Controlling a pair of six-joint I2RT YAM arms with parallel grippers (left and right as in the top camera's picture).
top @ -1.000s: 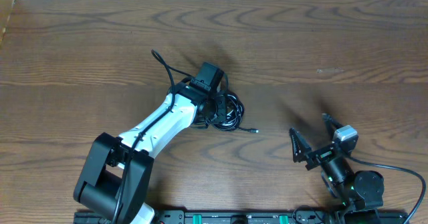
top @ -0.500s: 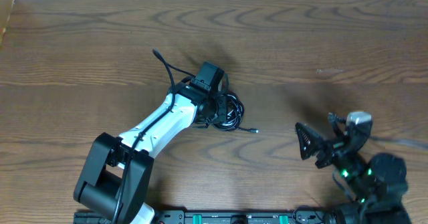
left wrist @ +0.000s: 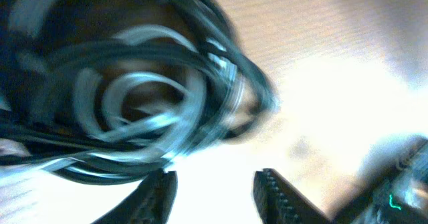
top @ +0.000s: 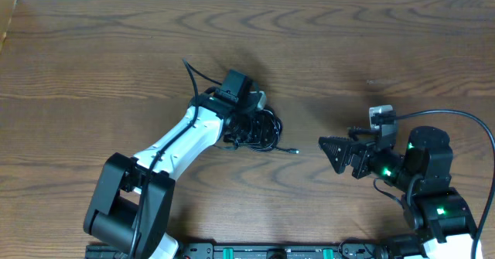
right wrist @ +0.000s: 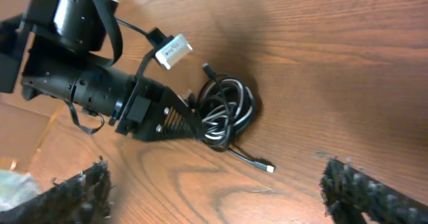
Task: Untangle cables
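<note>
The left end effector (left wrist: 214,184) has its two jaws parted. We see only bare wood between its ribbed black fingers (left wrist: 275,196), so it grips nothing, though it sits at the edge of the cable bundle. The right end effector (right wrist: 215,172) is spread wide and empty, well apart from the bundle, and its two fingers are edged with coarse teeth.

Largest is the desk (top: 371,42), one flat surface of dark brown wood with long wavy grain. We count two arms. The left arm (top: 182,143) has a smooth white shell with black joints and reaches diagonally to the bundle near the middle of the desk. The right arm (top: 425,162) is black and blocky, dotted with small green lights, and stands low on the right side.

We count two cables, wound together into one tight, roundish coil lying on the desk. The black cable (top: 267,129) is thin and glossy and makes most of the loops. The white cable (right wrist: 212,132) is also thin and shows as a few pale loops threaded among the black ones. In the left wrist view both are blurred.

A short black tail leaves the coil and ends in a small plug (right wrist: 268,167) with a light metal tip, lying flat on the wood. A second plug (right wrist: 206,68), small and dark, sticks out on the coil's opposite side.
</note>
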